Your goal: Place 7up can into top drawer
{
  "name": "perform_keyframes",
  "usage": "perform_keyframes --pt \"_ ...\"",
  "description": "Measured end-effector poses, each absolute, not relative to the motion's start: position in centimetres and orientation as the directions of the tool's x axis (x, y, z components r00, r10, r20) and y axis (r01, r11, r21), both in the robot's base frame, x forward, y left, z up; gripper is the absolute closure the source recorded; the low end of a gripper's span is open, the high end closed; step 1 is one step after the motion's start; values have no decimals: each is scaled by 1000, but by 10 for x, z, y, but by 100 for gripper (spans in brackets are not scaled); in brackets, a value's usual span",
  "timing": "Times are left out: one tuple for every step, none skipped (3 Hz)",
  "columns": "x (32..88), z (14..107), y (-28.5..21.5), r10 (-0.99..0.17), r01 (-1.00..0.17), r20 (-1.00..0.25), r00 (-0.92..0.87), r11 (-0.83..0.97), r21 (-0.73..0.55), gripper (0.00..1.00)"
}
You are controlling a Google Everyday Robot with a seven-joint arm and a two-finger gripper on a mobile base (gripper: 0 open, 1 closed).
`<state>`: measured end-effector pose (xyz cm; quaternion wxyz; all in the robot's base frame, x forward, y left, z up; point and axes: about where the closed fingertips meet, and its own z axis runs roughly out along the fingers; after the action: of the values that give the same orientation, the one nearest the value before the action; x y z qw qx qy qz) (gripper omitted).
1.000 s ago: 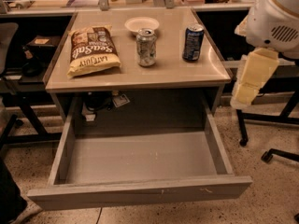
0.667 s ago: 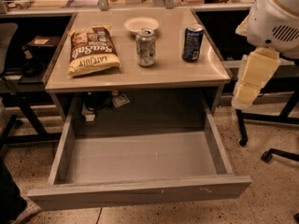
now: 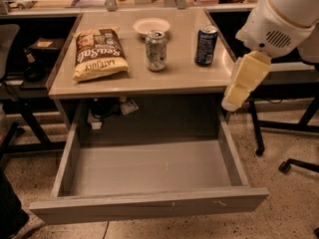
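The 7up can, silvery with a pale green mottled print, stands upright in the middle of the tan table top. The top drawer is pulled wide open below the table, and its grey inside holds only a black cable and small white pieces at the back left. My gripper, a cream-coloured piece hanging from the white arm, is at the table's right front corner. It is above the drawer's right wall, to the right of the can and well apart from it. It holds nothing.
A dark blue can stands right of the 7up can. A chip bag lies at the left and a white bowl at the back. Chair legs stand on the floor at the right, and a dark desk at the left.
My arm and gripper have moved a little to the left, toward the table's right front corner. The cans, the bag and the drawer have not moved.
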<state>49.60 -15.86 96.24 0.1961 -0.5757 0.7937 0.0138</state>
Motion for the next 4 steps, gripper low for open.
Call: perform_keyframes --pt "521 954 -135 -884 -919 -376 -278 359 -165 0" --pt "520 952 -133 -884 -918 -375 -280 361 -166 0" --pt "528 938 -127 -842 -897 -434 -320 417 -148 0" --pt "552 927 -113 -780 -872 -510 -361 477 -112 0"
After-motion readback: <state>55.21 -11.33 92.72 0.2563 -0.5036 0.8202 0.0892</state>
